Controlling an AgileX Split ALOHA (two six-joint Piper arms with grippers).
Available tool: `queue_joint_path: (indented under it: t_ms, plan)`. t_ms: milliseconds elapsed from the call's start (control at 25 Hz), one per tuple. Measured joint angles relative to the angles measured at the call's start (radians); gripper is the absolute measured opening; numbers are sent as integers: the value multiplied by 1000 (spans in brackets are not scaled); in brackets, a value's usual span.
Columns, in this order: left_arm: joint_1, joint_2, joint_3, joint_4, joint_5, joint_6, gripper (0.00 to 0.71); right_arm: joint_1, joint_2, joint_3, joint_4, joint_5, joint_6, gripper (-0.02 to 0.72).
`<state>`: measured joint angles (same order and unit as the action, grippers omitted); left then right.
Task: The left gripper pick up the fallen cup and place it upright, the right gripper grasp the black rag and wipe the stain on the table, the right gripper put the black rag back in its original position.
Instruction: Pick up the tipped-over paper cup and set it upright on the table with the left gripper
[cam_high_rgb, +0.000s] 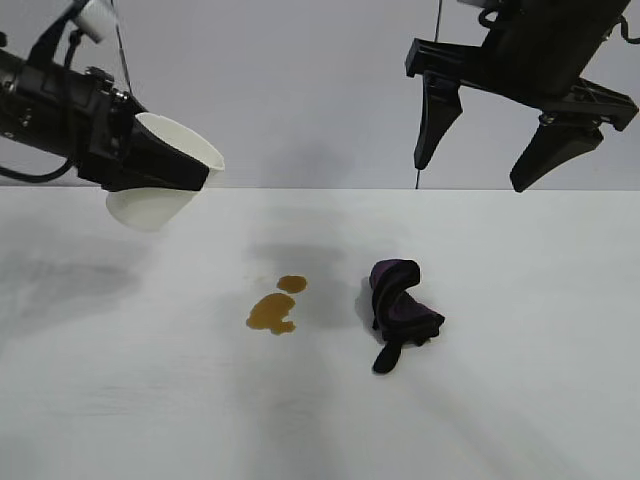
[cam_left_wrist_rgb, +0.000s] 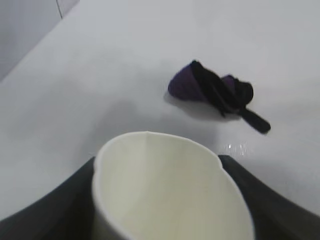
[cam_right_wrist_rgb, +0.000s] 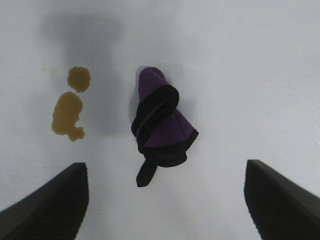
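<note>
My left gripper (cam_high_rgb: 188, 172) is shut on the white paper cup (cam_high_rgb: 150, 208) and holds it in the air over the table's (cam_high_rgb: 120, 400) far left. The cup is tilted, its open mouth facing up and to the right. In the left wrist view the cup (cam_left_wrist_rgb: 170, 190) fills the space between both black fingers (cam_left_wrist_rgb: 280, 210). The amber stain (cam_high_rgb: 273, 310), two blobs, lies mid-table. Just right of it sits the crumpled black and purple rag (cam_high_rgb: 400, 310). High above the rag, my right gripper (cam_high_rgb: 472, 175) hangs open and holds nothing. From the right wrist, the rag (cam_right_wrist_rgb: 160, 120) and stain (cam_right_wrist_rgb: 67, 112) lie beyond the right gripper (cam_right_wrist_rgb: 165, 200).
A pale wall runs behind the table's far edge. White tabletop surrounds the stain and rag on all sides.
</note>
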<state>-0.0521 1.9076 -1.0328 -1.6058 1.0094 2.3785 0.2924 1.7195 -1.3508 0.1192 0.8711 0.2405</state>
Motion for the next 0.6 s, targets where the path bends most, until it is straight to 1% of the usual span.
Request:
queue_joint_path:
  t_ms: [80, 160, 400, 600]
  plan:
    - [25, 14, 59, -57, 79, 144, 449, 0, 0, 0, 0, 0, 0, 589]
    - [35, 45, 87, -71, 123, 206, 449, 0, 0, 0, 0, 0, 0, 589]
    - [36, 169, 100, -88, 130, 284, 449, 0, 0, 0, 0, 0, -2, 589]
    - [36, 224, 100, -93, 130, 351, 449, 0, 0, 0, -2, 0, -2, 589]
